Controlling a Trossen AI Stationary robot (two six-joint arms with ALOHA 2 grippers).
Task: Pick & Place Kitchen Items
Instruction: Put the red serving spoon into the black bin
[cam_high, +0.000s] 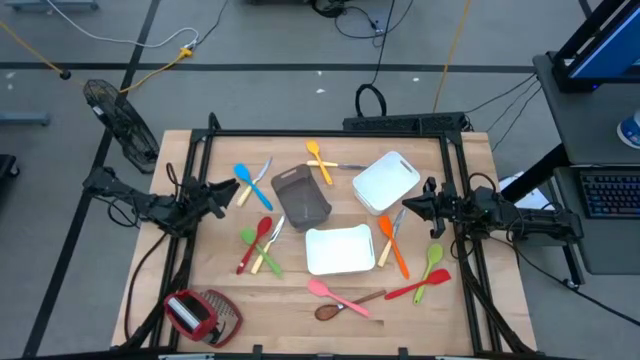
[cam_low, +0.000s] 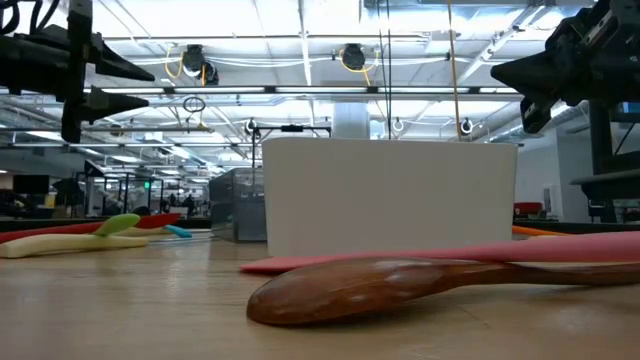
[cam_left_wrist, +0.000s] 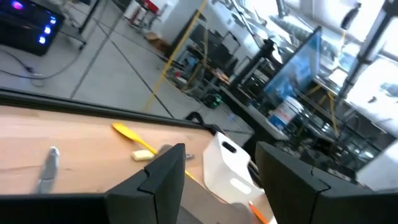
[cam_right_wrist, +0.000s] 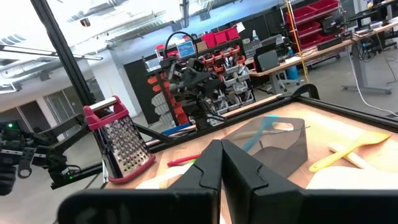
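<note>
Both grippers hover empty above the table edges, left gripper half open, right gripper pinched closed, leaving the scattered utensils untouched beside the white trays.

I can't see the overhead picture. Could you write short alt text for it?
Seen from above, a wooden table holds scattered colourful plastic utensils around two white trays and a grey bin. The left gripper, open, and the right gripper, shut, hover at opposite sides, holding nothing. A red grater lies at the near left corner.
</note>
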